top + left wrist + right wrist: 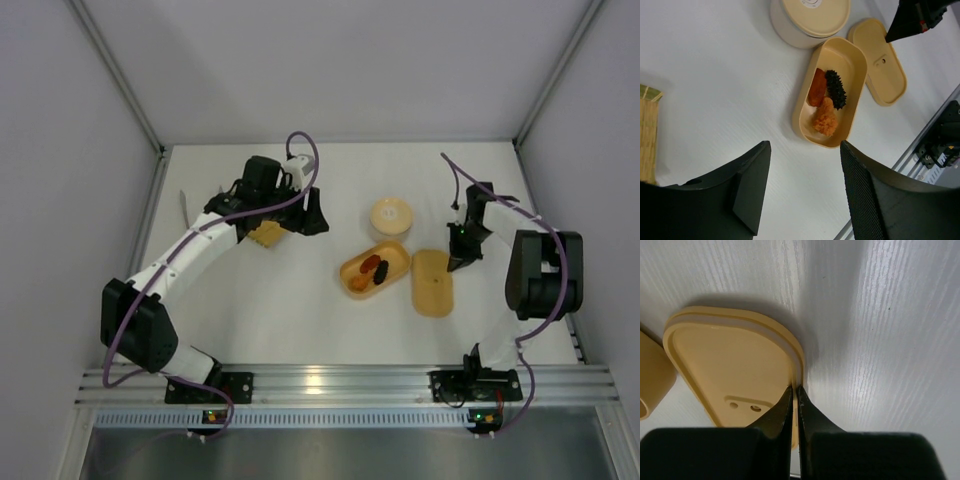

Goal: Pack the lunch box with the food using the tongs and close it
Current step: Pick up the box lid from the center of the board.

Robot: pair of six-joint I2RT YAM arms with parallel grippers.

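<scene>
The tan lunch box [398, 254] lies uncovered at mid table, and the left wrist view shows the same lunch box [845, 59] with food in it: an orange-red piece [816, 88], a dark spiky piece [836, 89] and an orange crumbly piece [826, 118]. Its flat lid [432, 284] lies just right of it on the table. My right gripper [796, 389] is shut on the right rim of the lid [730, 360]. My left gripper [805, 145] hangs open and empty left of the box. The slim tongs [185, 208] lie at the far left.
A round bowl with a tan lid [391, 215] stands just behind the lunch box. A woven yellow tray [265, 234] lies partly under my left arm. White walls close in three sides, and a metal rail [340, 380] runs along the near edge.
</scene>
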